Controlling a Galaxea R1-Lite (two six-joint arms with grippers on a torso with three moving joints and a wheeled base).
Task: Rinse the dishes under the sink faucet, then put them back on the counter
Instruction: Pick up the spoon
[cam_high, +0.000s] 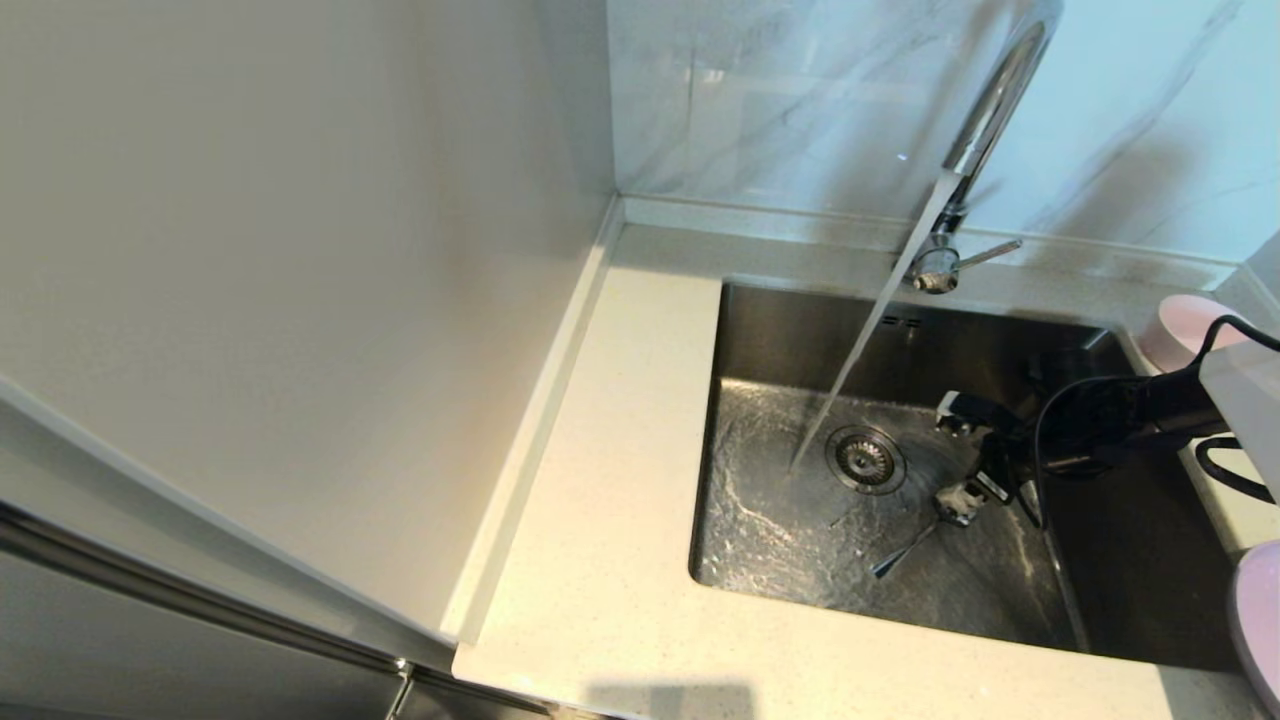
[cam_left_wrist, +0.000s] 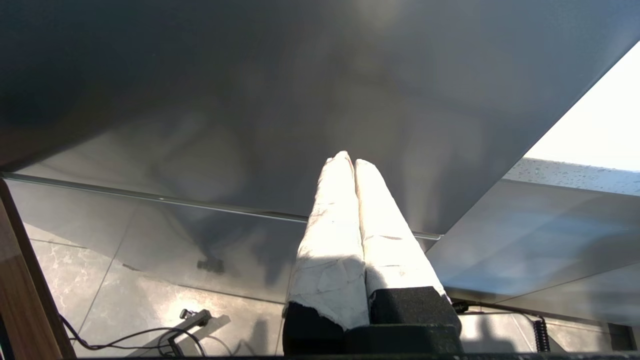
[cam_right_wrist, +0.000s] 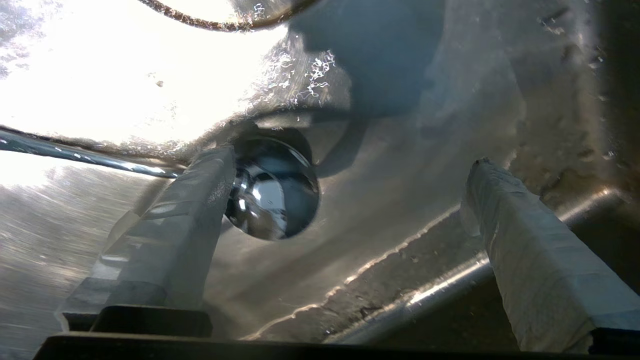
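Water runs from the chrome faucet (cam_high: 990, 110) into the steel sink (cam_high: 800, 330) and lands beside the drain strainer (cam_high: 866, 459). The silver spoon (cam_high: 905, 548) lies on the wet sink floor. Its bowl (cam_right_wrist: 272, 195) rests right against one finger (cam_right_wrist: 200, 200) of my right gripper (cam_high: 952, 458), and the handle points away. That gripper (cam_right_wrist: 350, 157) is low in the basin, open wide, with nothing clamped. The pink bowl (cam_high: 1185, 325) stands on the counter (cam_high: 600, 480) right of the sink. The lilac plate (cam_high: 1262, 620) shows at the right edge. My left gripper (cam_left_wrist: 347, 160) is shut, parked out of the head view.
The faucet's side lever (cam_high: 990, 252) sticks out to the right at its base. Two overflow slots (cam_high: 900, 321) sit in the sink's back wall. A tall pale panel (cam_high: 300, 300) borders the counter on the left. The left wrist view shows a grey cabinet front (cam_left_wrist: 250, 100) and floor tiles (cam_left_wrist: 100, 300).
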